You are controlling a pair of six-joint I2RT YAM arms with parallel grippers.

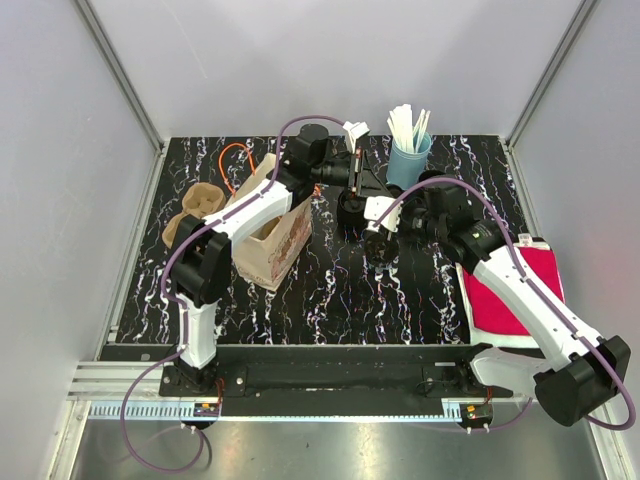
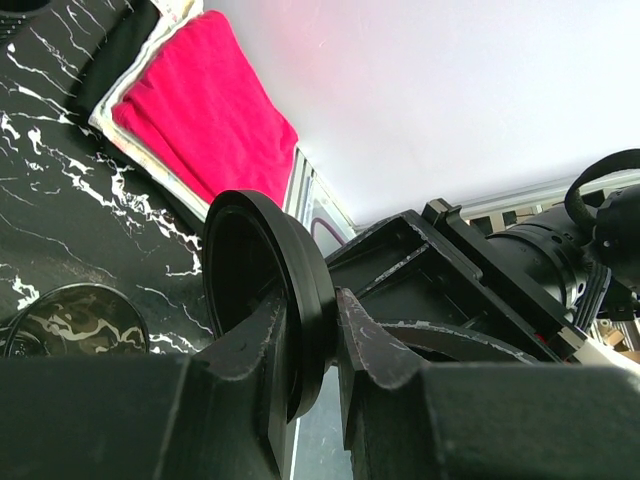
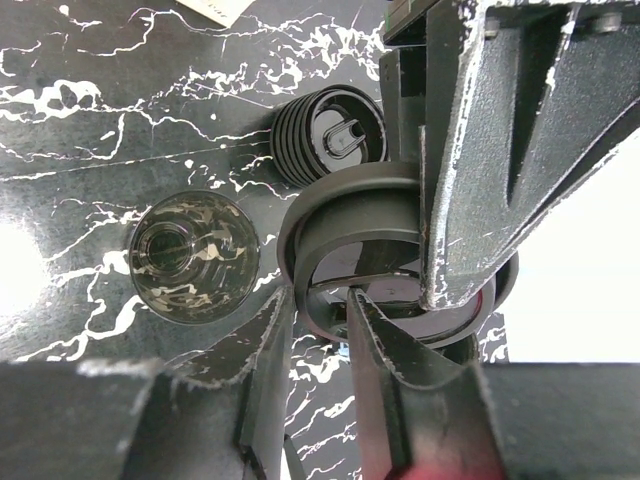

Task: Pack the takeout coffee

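A black coffee lid (image 2: 250,250) hangs on edge above the table, with my left gripper (image 2: 315,300) shut across its rim. In the right wrist view the same lid (image 3: 350,215) sits between my right gripper's (image 3: 320,300) fingers. One finger is outside the rim and one inside, not yet closed on it, just below the left gripper's fingers (image 3: 480,150). Both grippers meet at the middle back of the table, left gripper (image 1: 355,190) and right gripper (image 1: 372,222). A clear cup (image 3: 193,255) stands upright on the table beneath. A stack of black lids (image 3: 330,135) lies beside it.
An open brown paper bag (image 1: 275,235) stands left of centre under the left arm. A cardboard cup carrier (image 1: 195,215) lies at the far left. A blue cup of white stirrers (image 1: 408,155) stands at the back. A pink cloth (image 1: 510,290) lies on a tray at the right.
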